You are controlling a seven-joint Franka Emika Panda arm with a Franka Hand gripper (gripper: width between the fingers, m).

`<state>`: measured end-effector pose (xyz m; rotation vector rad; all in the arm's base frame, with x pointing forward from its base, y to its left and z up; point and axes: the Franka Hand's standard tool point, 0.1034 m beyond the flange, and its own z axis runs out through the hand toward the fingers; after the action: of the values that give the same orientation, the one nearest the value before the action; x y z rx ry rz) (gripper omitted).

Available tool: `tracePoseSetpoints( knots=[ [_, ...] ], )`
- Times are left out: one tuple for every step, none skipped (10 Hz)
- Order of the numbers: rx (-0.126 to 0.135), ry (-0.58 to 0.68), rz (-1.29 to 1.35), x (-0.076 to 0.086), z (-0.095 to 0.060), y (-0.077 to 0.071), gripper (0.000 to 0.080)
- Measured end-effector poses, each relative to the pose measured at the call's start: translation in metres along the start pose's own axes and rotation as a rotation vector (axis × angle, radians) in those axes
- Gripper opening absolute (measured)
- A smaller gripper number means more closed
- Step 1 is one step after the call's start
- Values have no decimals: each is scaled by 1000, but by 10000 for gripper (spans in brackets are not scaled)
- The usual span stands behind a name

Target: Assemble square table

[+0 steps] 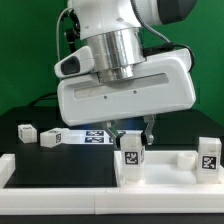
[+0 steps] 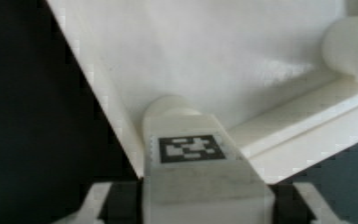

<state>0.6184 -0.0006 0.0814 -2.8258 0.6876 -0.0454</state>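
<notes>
Square tabletop (image 1: 165, 170): white rimmed tray, lower right of exterior view. Tagged leg (image 1: 130, 153) stands upright at its left edge. Gripper (image 1: 132, 134): jaws partly open, one either side of this leg; they grip it.

A robotics lab: green backdrop (image 1: 25, 50), black table (image 1: 55, 160), tagged white legs (image 1: 208, 155).

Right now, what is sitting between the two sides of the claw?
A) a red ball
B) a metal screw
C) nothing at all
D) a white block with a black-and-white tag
D: in the wrist view a tagged white block leg sits in the gap of the claw, one side of the claw on each side of it.
</notes>
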Motion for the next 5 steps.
tracePoseSetpoints(
  knots=[
    [2,7,113,4,0,0,297],
    [4,6,282,4,0,-1,297],
    [5,5,474,4,1,-2,297],
    [14,-1,656,3,1,-3,297],
    [40,-21,853,1,3,-4,297]
  ],
)
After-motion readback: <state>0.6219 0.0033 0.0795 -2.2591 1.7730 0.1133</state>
